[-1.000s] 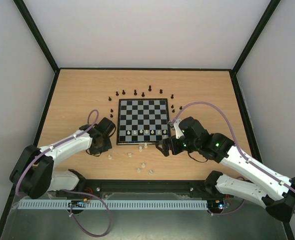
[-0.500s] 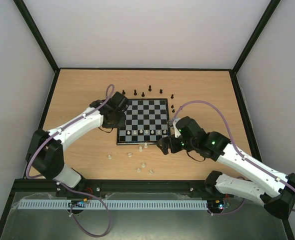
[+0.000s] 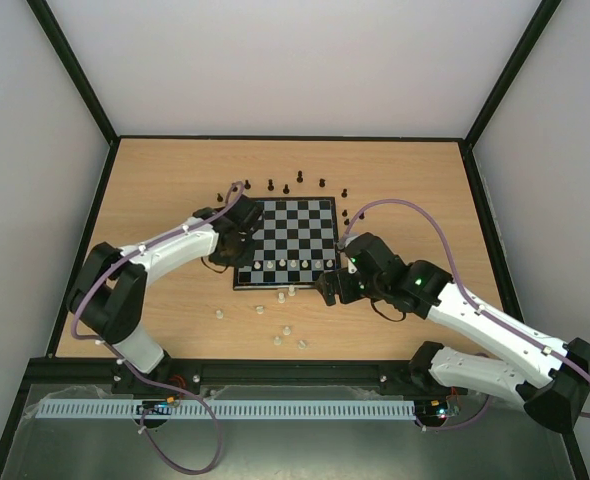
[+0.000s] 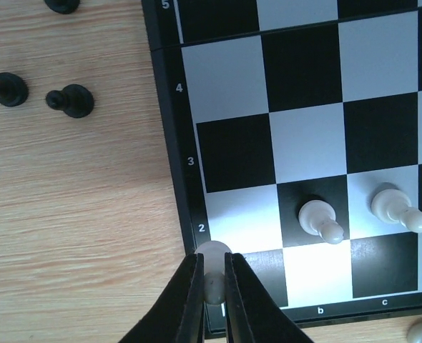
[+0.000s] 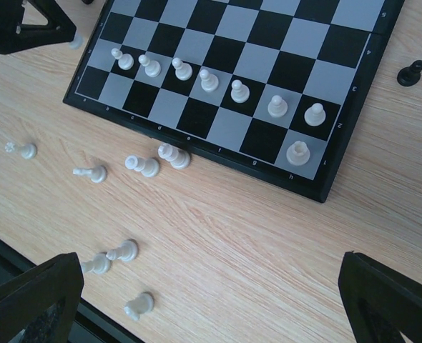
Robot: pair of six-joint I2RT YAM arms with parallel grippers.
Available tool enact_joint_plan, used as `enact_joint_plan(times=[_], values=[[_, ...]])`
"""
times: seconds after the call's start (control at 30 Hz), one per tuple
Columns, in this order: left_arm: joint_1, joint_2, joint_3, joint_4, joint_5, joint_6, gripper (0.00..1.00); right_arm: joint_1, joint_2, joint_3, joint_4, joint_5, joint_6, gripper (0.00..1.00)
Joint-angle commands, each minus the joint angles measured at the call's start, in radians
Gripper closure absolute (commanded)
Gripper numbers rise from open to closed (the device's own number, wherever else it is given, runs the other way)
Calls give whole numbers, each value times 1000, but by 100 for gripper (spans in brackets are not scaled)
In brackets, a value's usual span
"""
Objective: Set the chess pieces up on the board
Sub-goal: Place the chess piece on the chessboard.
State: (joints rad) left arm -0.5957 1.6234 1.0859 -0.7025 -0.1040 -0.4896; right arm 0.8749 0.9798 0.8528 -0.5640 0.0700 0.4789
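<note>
Chessboard centred on the wooden table, seven cream pawns along its second row. Left gripper, a second ago left of the board's near corner, has swung over the left edge. Its jaws are pinched shut on a cream piece above the near left corner. Right gripper stays spread wide and empty by the near right corner. Fingers cover most of the held piece, so its type, and whether it touches the board, cannot be told.

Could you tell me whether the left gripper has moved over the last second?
Yes: the left gripper swung from the table left of the board to over its near-left corner, gripping a white piece.
</note>
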Motion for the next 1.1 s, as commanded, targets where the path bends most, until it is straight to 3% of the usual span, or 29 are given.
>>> enact_joint_plan(times=[0.0, 0.7, 0.93, 1.07], values=[[-2, 32, -12, 41, 30, 32, 92, 6, 9, 5, -40, 31, 13, 1], [-18, 88, -12, 71, 40, 31, 91, 6, 13, 3, -36, 19, 7, 1], [-18, 96, -14, 72, 26, 30, 89, 7, 14, 1, -34, 14, 6, 1], [-18, 99, -10, 71, 31, 27, 81, 7, 16, 1, -33, 12, 6, 1]])
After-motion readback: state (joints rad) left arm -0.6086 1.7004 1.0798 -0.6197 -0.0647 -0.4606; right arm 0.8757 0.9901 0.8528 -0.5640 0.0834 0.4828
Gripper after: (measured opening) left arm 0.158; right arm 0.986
